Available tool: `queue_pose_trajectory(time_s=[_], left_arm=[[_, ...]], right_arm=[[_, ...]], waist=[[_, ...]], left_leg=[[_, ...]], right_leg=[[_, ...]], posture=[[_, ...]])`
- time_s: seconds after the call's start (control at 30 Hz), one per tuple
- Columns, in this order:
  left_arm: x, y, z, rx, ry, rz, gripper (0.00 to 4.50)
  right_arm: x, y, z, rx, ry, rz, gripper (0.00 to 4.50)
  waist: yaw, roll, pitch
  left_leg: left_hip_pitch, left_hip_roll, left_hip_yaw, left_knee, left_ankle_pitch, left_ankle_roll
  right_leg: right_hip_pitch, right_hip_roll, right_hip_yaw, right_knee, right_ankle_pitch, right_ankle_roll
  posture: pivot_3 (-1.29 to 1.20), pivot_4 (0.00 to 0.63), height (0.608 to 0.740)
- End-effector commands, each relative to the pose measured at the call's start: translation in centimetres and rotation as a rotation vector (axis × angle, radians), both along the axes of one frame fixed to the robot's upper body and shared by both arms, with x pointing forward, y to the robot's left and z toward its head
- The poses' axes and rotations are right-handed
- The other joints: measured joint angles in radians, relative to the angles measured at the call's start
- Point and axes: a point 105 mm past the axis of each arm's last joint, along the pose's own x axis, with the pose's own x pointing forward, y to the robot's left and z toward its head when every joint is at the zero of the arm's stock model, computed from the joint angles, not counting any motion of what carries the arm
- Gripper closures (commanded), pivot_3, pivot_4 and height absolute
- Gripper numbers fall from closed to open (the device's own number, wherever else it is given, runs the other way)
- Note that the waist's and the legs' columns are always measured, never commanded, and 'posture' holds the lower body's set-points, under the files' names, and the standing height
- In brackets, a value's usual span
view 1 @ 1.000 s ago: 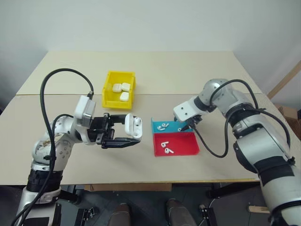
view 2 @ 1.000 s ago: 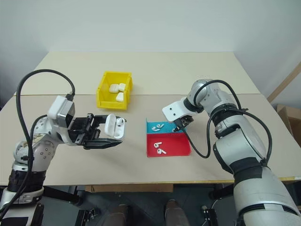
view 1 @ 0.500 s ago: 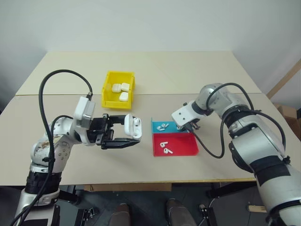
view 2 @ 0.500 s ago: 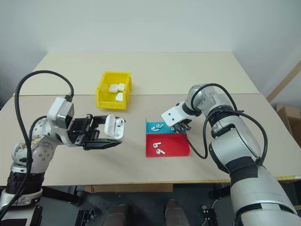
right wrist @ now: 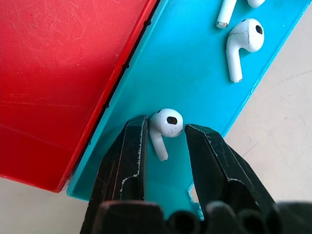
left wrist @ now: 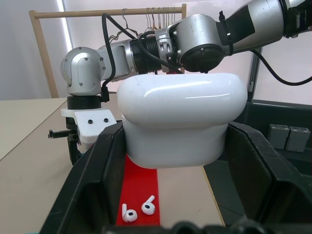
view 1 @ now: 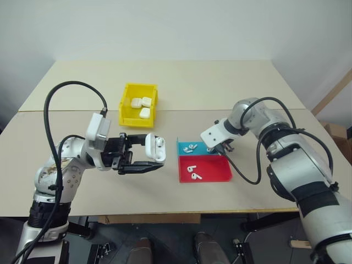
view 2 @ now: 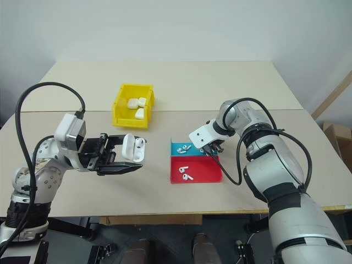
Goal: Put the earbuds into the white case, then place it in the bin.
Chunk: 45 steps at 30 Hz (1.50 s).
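My left gripper (view 1: pixel 157 157) is shut on the white case (view 1: pixel 155 147), held above the table's left half with its lid apparently flipped open; the same case (left wrist: pixel 180 122) sits between the black fingers in the left wrist view. My right gripper (right wrist: pixel 165 127) points down into the blue tray (view 1: pixel 202 149), and its fingertips are closed on one small earbud (right wrist: pixel 167 123) lying on the tray floor. Two more earbuds (right wrist: pixel 241 44) lie further along that tray. Another two earbuds (view 1: pixel 194 172) rest in the red tray (view 1: pixel 214 168). The yellow bin (view 1: pixel 137 122) stands behind the left gripper.
Three white cases (view 1: pixel 142 105) lie inside the bin. The red and blue trays sit side by side at the table's middle, the blue one behind. A black cable loops over each arm. Open tabletop lies behind the trays and to the right.
The right arm has shifted its elbow a little while its gripper stayed at the blue tray's right end. The left gripper and the case have kept still.
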Motion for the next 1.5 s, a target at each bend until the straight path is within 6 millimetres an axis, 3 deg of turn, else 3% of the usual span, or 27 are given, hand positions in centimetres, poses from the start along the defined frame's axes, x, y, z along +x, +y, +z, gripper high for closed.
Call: queue_pose_trajectory(time_s=[0.03,0.13,0.27,0.37,0.5,0.63,0.73,0.83,1.0,1.17,1.5], left_arm=[[-0.6,0.2,0.9,0.003,-0.059,0.003,1.74],[-0.5,0.2,0.9,0.004,-0.059,0.006,1.74],[-0.4,0.2,0.9,0.006,-0.060,0.007,1.74],[-0.3,0.1,0.9,0.006,-0.059,0.001,1.74],[-0.1,0.0,1.1,0.005,-0.057,-0.013,1.74],[0.4,-0.2,1.6,-0.012,-0.054,-0.030,1.74],[0.8,-0.3,1.8,-0.022,-0.049,-0.038,1.74],[1.3,-0.5,2.0,-0.036,-0.045,-0.047,1.74],[2.0,-0.9,2.5,-0.066,-0.033,-0.054,1.74],[2.5,-1.5,2.8,-0.085,-0.022,-0.075,1.74],[2.7,-1.6,3.0,-0.075,-0.022,-0.096,1.74]], right_arm=[[0.1,0.0,0.2,0.000,0.003,-0.009,3.29],[0.0,0.0,0.2,0.005,0.005,-0.010,3.85],[0.1,0.2,0.3,0.049,0.015,-0.040,3.85],[0.6,0.4,1.6,0.186,0.018,-0.113,3.85],[1.2,0.8,4.4,0.432,0.034,-0.218,3.85],[1.3,1.0,10.0,0.897,0.143,-0.340,3.85],[-0.8,0.7,13.8,1.203,0.284,-0.333,3.85],[-4.3,0.7,15.8,1.441,0.429,-0.311,3.85],[-9.9,2.3,16.6,1.574,0.520,-0.215,3.85],[-13.1,4.6,16.6,1.620,0.558,-0.157,3.85],[-14.6,8.0,14.2,1.549,0.479,-0.147,3.85]], waist=[[-0.001,0.000,0.000],[0.000,0.000,0.000],[-0.001,0.000,0.000],[0.000,0.000,0.000],[0.001,0.000,0.000],[0.002,0.000,0.000],[0.006,0.000,0.000],[0.016,0.000,0.000],[0.022,0.001,0.000],[0.023,0.001,0.000],[0.026,0.001,0.000]], left_leg=[[0.000,0.000,0.000,0.000,0.000,0.000],[0.000,0.000,0.000,0.000,0.000,0.000],[0.000,0.000,0.000,0.000,0.000,0.000],[0.000,0.000,0.000,0.000,0.000,0.000],[-0.001,0.000,0.000,0.000,0.000,0.000],[-0.001,0.000,0.000,0.000,0.000,0.000],[-0.002,0.000,-0.001,0.000,0.000,0.000],[-0.003,0.000,-0.002,0.000,0.000,0.000],[-0.003,0.000,-0.003,0.001,0.000,0.000],[-0.002,0.000,-0.003,0.001,0.000,0.000],[-0.003,0.000,-0.003,0.001,0.000,0.000]], right_leg=[[0.000,0.000,0.000,0.000,0.000,0.000],[0.000,0.000,0.000,0.000,0.000,0.000],[0.000,0.000,0.000,0.000,0.000,0.000],[0.000,0.000,0.000,0.000,0.000,0.000],[-0.001,0.000,0.000,0.000,0.000,0.000],[0.000,0.000,0.000,0.000,0.000,0.000],[0.000,0.000,-0.001,0.000,0.000,0.000],[0.000,0.000,-0.002,0.000,0.000,0.000],[-0.001,0.000,-0.002,0.000,0.000,0.000],[0.000,0.000,-0.002,0.002,0.000,0.000],[-0.001,0.000,-0.003,0.000,0.000,0.000]], posture=[[0.00,0.150,0.740],[0.00,0.150,0.740],[0.00,0.150,0.740],[0.00,0.150,0.740],[0.00,0.150,0.740],[0.00,0.150,0.740],[0.00,0.150,0.740],[0.00,0.150,0.740],[0.00,0.150,0.740],[0.00,0.150,0.740],[0.00,0.150,0.740]])
